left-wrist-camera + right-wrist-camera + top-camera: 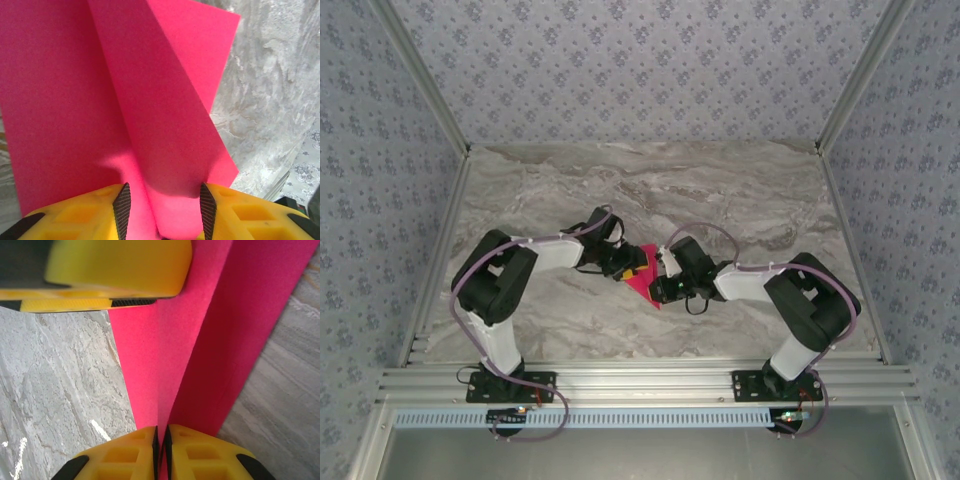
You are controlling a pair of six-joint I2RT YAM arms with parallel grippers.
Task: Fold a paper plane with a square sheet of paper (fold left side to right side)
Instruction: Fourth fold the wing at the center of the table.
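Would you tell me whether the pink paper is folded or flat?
Folded: the pink paper shows overlapping creased flaps in both wrist views.

From above, the left hand (628, 264) and right hand (660, 280) cover most of the square sheet of paper (643, 283), and its creases are too small to read. In the left wrist view the sheet runs off the top and left edges. In the right wrist view the left hand, beyond the sheet, is blurred and cut off at the top-left corner.
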